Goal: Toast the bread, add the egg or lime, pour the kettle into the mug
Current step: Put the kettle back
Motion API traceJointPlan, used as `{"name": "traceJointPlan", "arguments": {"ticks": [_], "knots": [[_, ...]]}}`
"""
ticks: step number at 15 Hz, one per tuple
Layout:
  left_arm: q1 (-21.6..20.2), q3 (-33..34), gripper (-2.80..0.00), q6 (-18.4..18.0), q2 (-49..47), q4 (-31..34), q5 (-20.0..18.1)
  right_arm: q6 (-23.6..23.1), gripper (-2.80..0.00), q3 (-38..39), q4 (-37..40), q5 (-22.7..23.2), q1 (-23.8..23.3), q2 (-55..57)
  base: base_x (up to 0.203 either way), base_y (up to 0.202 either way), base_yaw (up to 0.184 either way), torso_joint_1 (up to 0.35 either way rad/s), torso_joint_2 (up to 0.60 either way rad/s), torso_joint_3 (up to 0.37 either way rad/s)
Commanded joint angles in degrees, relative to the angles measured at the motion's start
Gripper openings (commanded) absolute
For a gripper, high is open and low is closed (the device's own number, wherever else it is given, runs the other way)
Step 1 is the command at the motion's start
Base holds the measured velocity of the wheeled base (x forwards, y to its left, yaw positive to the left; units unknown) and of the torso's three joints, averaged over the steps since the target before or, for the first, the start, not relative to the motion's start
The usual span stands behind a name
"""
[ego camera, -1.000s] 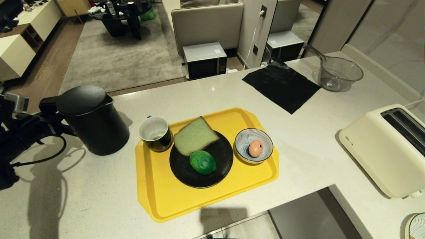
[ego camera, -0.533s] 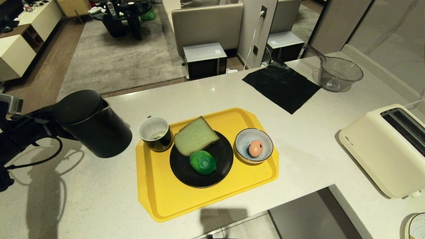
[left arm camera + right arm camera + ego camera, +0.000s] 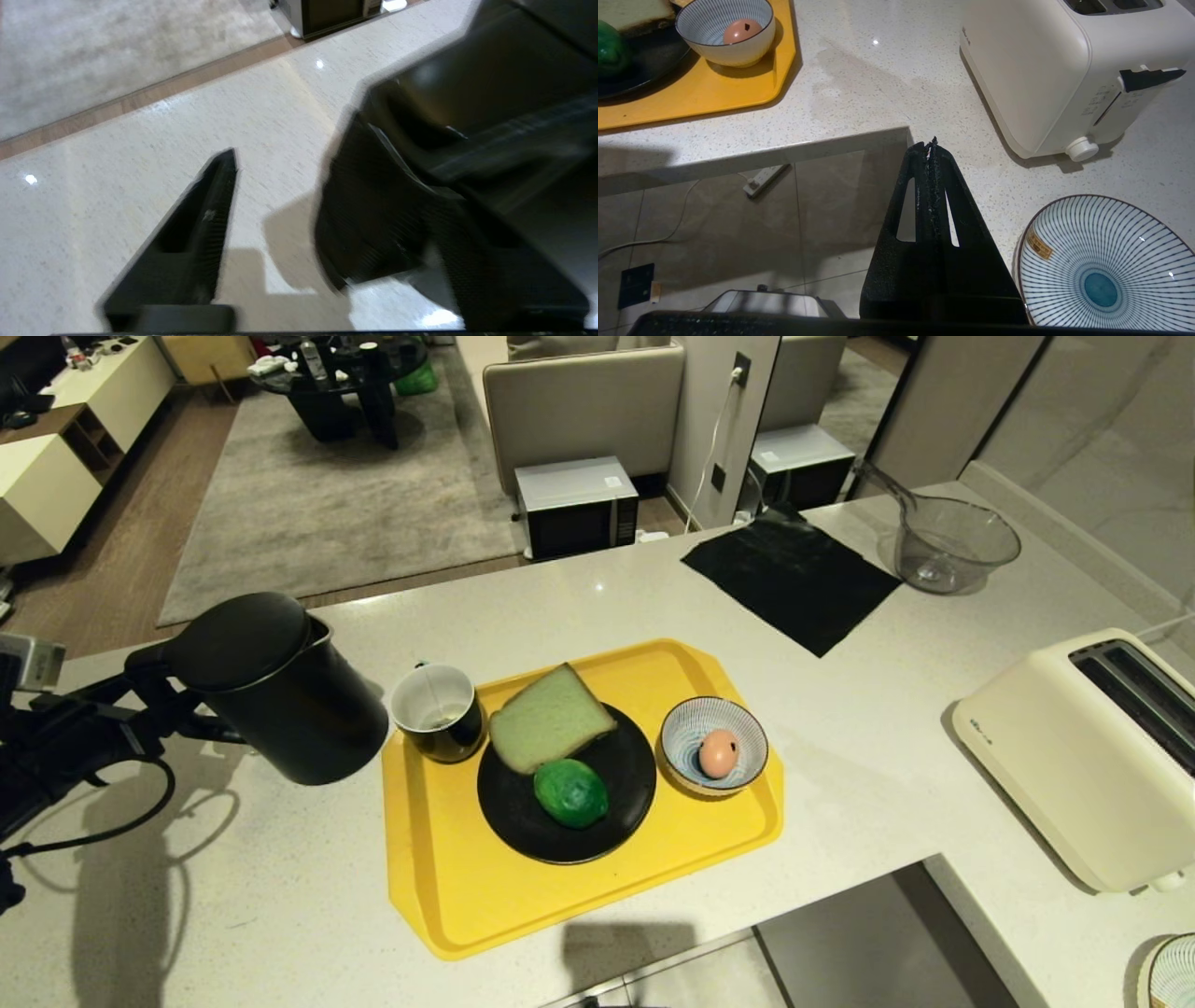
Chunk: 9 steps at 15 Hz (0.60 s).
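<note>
1. The worktop (image 3: 280,915) carries everything. Nothing on it but the kettle is seen to have shifted since a second ago.
2. The toaster (image 3: 1074,756) stands at the right end with its slots empty, well apart from the tray. Toasting is judged done or skipped, since the bread is already plated.
3. The kettle (image 3: 280,700) is found left of the tray, lid on, tipped back toward the gripper, away from the mug. A second ago it stood upright and further left; it has since been tilted and brought nearer. The pouring step is judged to be in hand.
4. The tray (image 3: 448,896) is set mid-worktop, unchanged.
5. The left gripper (image 3: 299,154) is placed at the kettle's handle. Its jaws are spread wide: one finger hangs free over the worktop, the other lies against the dark handle. Whether the handle is truly held cannot be told.
6. The right gripper (image 3: 931,142) is parked off the worktop's near edge by the toaster, fingers pressed together.
7. The plate (image 3: 635,775) sits on the tray's middle.
8. The bread (image 3: 546,719) is leant on the plate's far rim.
9. The mug (image 3: 437,711) is stood on the tray's far left corner, just beside the plate, near the kettle's spout but not yet under it. Next, a sure hold on the handle is called for, then the spout must be carried over the mug's mouth and tipped slowly.
10. The lime (image 3: 569,793) is laid on the plate, touching the bread.
</note>
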<state>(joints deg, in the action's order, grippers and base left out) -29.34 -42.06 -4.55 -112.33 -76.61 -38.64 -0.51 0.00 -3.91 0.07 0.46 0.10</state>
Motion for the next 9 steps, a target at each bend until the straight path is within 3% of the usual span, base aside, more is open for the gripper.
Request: {"name": "traceJointPlan", "arguments": {"ticks": [1, 9], "knots": [[-0.1, 4.3, -2.80, 0.0, 4.4, -0.6, -0.2, 0.0, -2.80, 1.6, 0.0, 0.0, 0.1, 0.0, 0.000, 0.000, 0.000, 0.000, 0.00, 0.000], [-3.3, 18.8, -2.80, 0.1, 16.9, -0.3, -1.8, 0.0, -2.80, 1.6, 0.0, 0.0, 0.0, 0.0, 0.000, 0.000, 0.000, 0.000, 0.00, 0.000]]}}
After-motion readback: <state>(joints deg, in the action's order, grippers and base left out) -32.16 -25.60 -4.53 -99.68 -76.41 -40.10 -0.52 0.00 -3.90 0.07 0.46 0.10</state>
